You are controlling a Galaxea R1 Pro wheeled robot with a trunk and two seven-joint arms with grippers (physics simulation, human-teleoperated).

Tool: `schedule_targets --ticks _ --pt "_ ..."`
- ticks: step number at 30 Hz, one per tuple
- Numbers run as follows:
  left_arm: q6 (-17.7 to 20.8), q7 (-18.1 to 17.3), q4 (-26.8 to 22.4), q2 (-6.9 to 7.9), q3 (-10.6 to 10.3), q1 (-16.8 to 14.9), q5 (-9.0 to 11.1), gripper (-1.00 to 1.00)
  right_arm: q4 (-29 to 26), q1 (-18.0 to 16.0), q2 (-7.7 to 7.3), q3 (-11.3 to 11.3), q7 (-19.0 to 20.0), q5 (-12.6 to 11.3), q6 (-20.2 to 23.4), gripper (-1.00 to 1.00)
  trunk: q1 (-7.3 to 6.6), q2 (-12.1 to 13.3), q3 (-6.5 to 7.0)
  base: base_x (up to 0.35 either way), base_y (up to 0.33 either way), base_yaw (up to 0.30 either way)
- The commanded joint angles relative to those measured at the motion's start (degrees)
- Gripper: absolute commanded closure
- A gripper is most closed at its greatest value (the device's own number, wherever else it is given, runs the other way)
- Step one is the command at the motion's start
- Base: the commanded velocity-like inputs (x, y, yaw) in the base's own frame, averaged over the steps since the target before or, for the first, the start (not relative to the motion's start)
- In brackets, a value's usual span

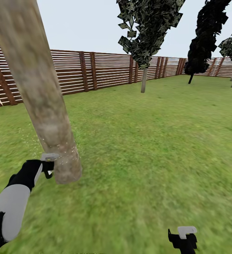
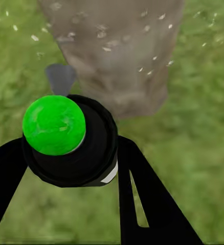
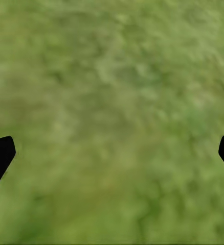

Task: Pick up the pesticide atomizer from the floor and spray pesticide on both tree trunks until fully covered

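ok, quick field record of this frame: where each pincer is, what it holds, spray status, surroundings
left pincer: shut on the atomizer, black body, green cap, nozzle facing the near trunk
near trunk: leaning, pale flecks at its base and in the air around it
right pincer: open, holding nothing, over grass
second tree: farther back, near the fence
floor: green lawn
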Motion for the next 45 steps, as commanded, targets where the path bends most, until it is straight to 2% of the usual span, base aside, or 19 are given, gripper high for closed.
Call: schedule_targets --ticks 1,4,6,7,8,9,11,13,16,19,27,45 --pt "0.36 -0.56 -0.08 -0.27 0.31 -0.05 -0.60 1.00 0.06 -0.04 0.00 -0.42 -0.16 0.61 -0.18 -1.00 -0.01 -0.02 -0.05 0.000 0.000 0.277" --pt "0.53 -0.57 -0.21 -1.80 0.27 -0.46 -0.59 1.00 0.06 -0.04 0.00 -0.42 -0.16 0.61 -0.18 -1.00 -0.01 -0.02 -0.05 0.000 0.000 0.274" --pt "0.67 -0.60 -0.19 -1.46 0.35 -1.80 -0.57 1.00 0.06 -0.04 0.01 -0.42 -0.16 0.61 -0.18 -1.00 -0.01 -0.02 -0.05 0.000 0.000 0.091" --pt "0.77 -0.63 -0.20 -0.63 0.33 -2.75 -0.55 1.00 0.06 -0.04 0.00 -0.42 -0.15 0.61 -0.18 -1.00 -0.01 -0.02 -0.05 0.000 0.000 0.029" --pt "1.80 -0.64 -0.18 0.84 0.38 -3.68 -0.52 1.00 0.06 -0.04 0.01 -0.42 -0.16 0.61 -0.18 -1.00 -0.01 -0.02 -0.05 0.000 0.000 0.010" --pt "3.49 -0.73 -0.24 1.48 0.40 -4.04 -0.54 1.00 0.06 -0.04 0.00 -0.42 -0.16 0.61 -0.18 -1.00 -0.01 -0.02 -0.05 0.000 0.000 0.004" --pt "4.66 -1.06 -0.58 0.65 0.33 -4.70 -0.58 1.00 0.06 -0.04 0.00 -0.42 -0.15 0.61 -0.18 -1.00 -0.01 -0.02 -0.05 0.000 0.000 0.001" --pt "5.32 -1.87 -1.06 -1.24 0.24 -6.97 -0.59 1.00 0.06 -0.04 0.00 -0.42 -0.16 0.61 -0.18 -1.00 -0.01 -0.02 -0.05 0.000 0.000 0.000" --pt "7.73 -3.99 -1.40 -0.47 0.24 -8.56 -0.69 1.00 0.06 -0.04 0.00 -0.42 -0.16 0.61 -0.18 -1.00 -0.01 -0.02 -0.05 0.000 0.000 0.000" --pt "8.27 -6.35 -4.59 0.32 0.15 -8.51 -1.29 1.00 0.06 -0.04 -0.07 -0.42 -0.16 0.61 -0.18 -1.00 -0.01 -0.02 -0.05 0.000 0.000 0.000" --pt "8.53 -6.47 -4.83 0.04 -0.03 -7.72 -1.47 1.00 0.06 -0.04 -0.09 -0.42 -0.15 0.61 -0.18 -1.00 -0.01 -0.02 -0.05 0.000 -0.204 0.000" --pt "8.60 -6.39 -4.83 0.28 0.14 -8.32 -1.64 1.00 0.06 -0.04 0.00 -0.42 -0.13 0.61 -0.18 -1.00 -0.01 -0.02 -0.05 0.068 -0.272 0.000"
